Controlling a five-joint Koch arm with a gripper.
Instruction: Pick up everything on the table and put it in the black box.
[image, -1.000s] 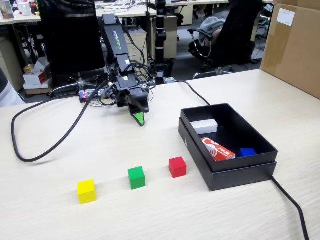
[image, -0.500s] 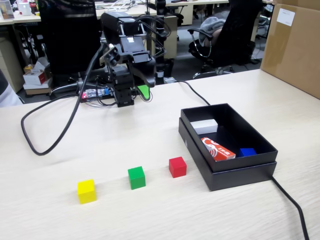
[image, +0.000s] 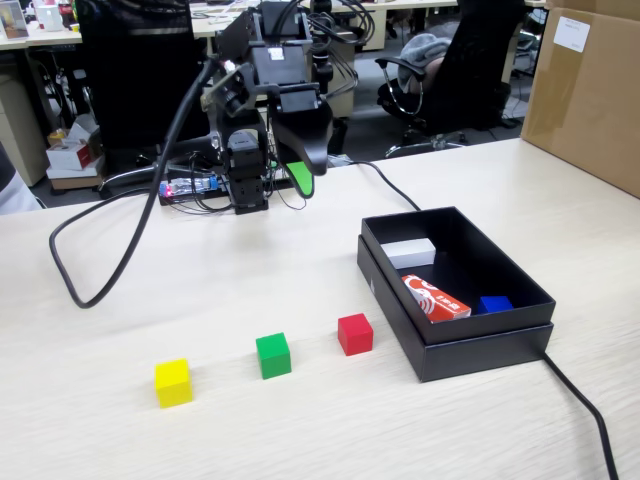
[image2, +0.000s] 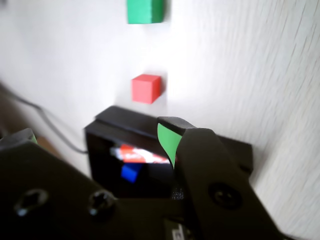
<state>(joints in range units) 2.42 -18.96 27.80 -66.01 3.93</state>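
Note:
Three cubes stand in a row near the table's (image: 200, 290) front: yellow (image: 173, 382), green (image: 273, 355) and red (image: 355, 333). The black box (image: 480, 345) sits just right of the red cube. My gripper (image: 305, 180) hangs in the air at the back, far behind the cubes, touching nothing. In the wrist view the gripper (image2: 97, 137) is open, its green-padded fingertips (image2: 167, 140) wide apart with nothing between them. That view shows the box (image2: 125, 120), the red cube (image2: 146, 88) and the green cube (image2: 144, 11) beyond it; the yellow cube is out of that view.
Inside the box lie a red-and-white packet (image: 435, 298), a blue block (image: 494, 303) and a white block (image: 410, 252). A black cable (image: 110, 270) loops across the table's left; another (image: 585, 410) runs from the box's front right. A brown carton (image: 585, 90) stands far right.
The arm has risen from a low pose near the table, and the gripper has lifted and swung slightly right. The cubes and box have not moved.

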